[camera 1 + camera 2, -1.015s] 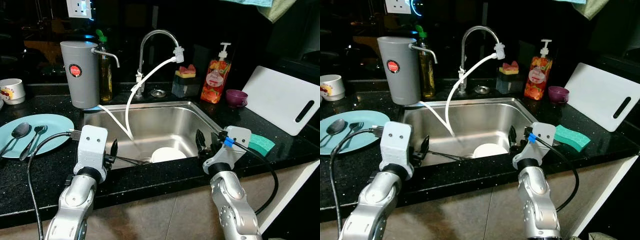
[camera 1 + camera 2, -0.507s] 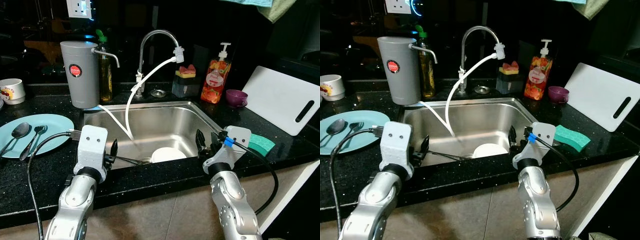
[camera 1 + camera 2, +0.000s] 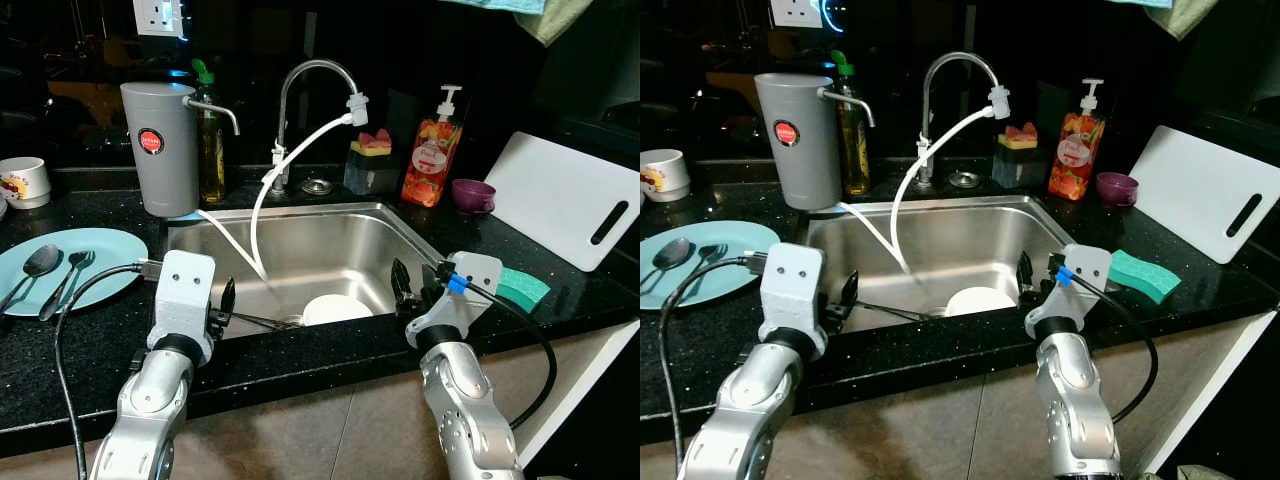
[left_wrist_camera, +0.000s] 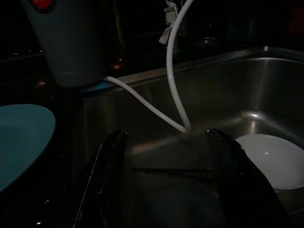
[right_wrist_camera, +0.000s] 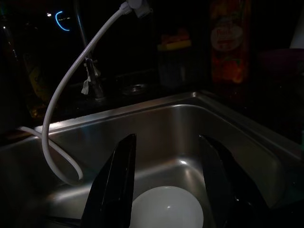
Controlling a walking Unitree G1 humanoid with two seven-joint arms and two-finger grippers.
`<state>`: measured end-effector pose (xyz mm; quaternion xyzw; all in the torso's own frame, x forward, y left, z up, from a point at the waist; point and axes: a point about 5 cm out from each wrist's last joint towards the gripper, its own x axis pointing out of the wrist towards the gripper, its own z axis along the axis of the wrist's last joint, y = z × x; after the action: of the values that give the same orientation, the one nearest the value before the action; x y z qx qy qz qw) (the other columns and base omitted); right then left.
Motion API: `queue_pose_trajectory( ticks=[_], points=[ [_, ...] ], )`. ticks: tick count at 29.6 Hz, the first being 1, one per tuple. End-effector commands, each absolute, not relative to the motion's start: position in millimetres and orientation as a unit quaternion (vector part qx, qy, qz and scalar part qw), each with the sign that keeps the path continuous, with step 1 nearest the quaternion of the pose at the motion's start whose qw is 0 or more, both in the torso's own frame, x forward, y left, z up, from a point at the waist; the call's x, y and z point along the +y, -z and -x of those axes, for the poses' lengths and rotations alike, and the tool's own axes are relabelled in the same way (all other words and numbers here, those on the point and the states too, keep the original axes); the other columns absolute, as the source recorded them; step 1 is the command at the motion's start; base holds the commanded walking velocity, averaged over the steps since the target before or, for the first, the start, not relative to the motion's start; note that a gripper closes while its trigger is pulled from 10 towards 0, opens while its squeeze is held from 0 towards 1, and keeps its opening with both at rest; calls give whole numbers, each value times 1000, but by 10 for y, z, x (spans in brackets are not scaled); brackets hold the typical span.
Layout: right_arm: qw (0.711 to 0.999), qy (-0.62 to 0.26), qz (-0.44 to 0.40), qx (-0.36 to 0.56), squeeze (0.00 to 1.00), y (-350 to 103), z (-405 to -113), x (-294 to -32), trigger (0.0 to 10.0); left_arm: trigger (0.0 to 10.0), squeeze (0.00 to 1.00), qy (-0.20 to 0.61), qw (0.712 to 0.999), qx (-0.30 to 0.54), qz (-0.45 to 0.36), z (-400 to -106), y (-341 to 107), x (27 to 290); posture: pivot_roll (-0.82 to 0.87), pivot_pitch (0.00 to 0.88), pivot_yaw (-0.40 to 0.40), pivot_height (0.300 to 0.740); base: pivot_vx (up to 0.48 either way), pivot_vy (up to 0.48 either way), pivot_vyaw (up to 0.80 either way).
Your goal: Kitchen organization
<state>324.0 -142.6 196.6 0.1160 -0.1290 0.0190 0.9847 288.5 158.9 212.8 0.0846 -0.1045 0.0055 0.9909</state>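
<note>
A white bowl (image 3: 336, 308) lies upside down at the bottom of the steel sink (image 3: 310, 215), with a thin dark utensil (image 3: 262, 321) beside it. My left gripper (image 3: 227, 300) hovers open at the sink's near left edge, fingers apart and nothing between them; its wrist view looks at the bowl (image 4: 269, 161) and the utensil (image 4: 171, 170). My right gripper (image 3: 408, 285) is open over the near right rim, with the bowl (image 5: 167, 207) just beyond its fingers. A teal plate (image 3: 95, 251) carrying a spoon and a fork rests on the black counter at left.
A grey water filter (image 3: 159, 148) and a tap (image 3: 300, 75) with white hoses (image 3: 258, 210) stand behind the sink. A soap bottle (image 3: 432, 158), sponge holder (image 3: 370, 165), purple cup (image 3: 472, 195), white cutting board (image 3: 565, 197), green sponge (image 3: 523, 286) and white mug (image 3: 24, 181) sit on the counter.
</note>
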Motion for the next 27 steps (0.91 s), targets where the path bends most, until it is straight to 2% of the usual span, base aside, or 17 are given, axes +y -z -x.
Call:
queue_pose_trajectory(
  ticks=[1, 27],
  points=[
    [985, -16, -117, -123, 0, -1943, -3248, -1428, 10000, 10000, 0, -9, 990, -103, -92, -2890, -2127, 1598, 202, 32, -115, 740, 0, 0, 0],
    [985, -16, -117, -123, 0, -1938, -3241, -1430, 10000, 10000, 0, -9, 990, -103, -92, -2886, -2129, 1590, 203, 35, -115, 740, 0, 0, 0]
  ],
)
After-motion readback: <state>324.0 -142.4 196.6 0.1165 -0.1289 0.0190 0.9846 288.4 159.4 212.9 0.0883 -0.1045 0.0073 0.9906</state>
